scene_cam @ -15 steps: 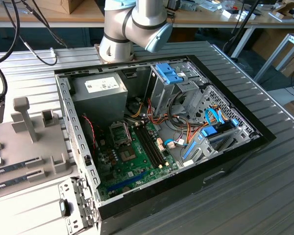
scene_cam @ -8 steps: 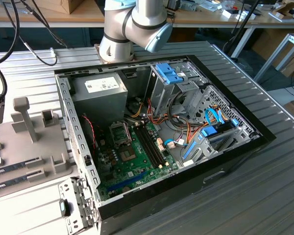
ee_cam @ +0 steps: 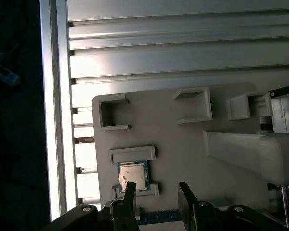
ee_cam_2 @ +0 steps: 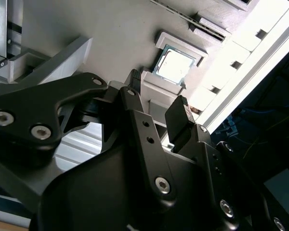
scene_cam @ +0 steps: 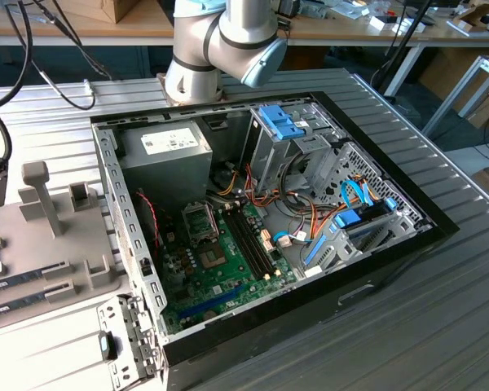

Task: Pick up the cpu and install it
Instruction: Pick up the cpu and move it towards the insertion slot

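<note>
Cpu point(ee_cam: 133, 175) between grey ledges point(ee_cam: 132, 154), end effector point(ee_cam: 156, 188) near

A ribbed grey metal table point(scene_cam: 440, 326) fills the foreground, and its slats catch bright glare in the first wrist view. Behind it runs a long wooden workbench point(scene_cam: 81, 32) carrying a cardboard box point(scene_cam: 118, 8). A metal-legged frame point(scene_cam: 460, 90) stands at the exterior view's right.

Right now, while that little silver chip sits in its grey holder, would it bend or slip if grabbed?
The cpu is probably stiff: it's a flat square with a metal top. It's likely light, being thin and small against the grey fixture. Its shiny top and thin edges may prove slippery for the open end effector.
</note>
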You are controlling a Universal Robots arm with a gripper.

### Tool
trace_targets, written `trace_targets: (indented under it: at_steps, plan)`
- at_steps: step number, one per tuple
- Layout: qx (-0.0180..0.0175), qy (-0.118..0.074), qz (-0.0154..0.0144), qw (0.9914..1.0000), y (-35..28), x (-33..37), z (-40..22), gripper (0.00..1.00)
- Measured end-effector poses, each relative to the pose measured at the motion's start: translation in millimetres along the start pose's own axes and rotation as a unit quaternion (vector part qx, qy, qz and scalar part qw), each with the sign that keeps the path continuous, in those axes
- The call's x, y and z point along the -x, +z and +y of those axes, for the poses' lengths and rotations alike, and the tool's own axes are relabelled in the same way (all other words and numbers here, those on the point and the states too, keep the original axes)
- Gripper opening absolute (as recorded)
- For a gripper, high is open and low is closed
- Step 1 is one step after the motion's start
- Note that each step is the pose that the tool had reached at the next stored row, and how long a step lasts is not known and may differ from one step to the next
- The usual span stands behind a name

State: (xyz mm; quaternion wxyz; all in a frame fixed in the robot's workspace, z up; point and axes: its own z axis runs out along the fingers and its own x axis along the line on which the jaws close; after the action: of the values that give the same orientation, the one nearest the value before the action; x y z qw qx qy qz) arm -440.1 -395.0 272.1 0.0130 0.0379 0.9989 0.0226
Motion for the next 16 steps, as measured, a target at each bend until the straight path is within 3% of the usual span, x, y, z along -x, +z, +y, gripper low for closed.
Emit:
trace_targets:
  at_steps: [16]
  plan:
    - [0.0, 0.0, 0.0, 1.0, 1.8, -1.4, -0.2, 0.48]
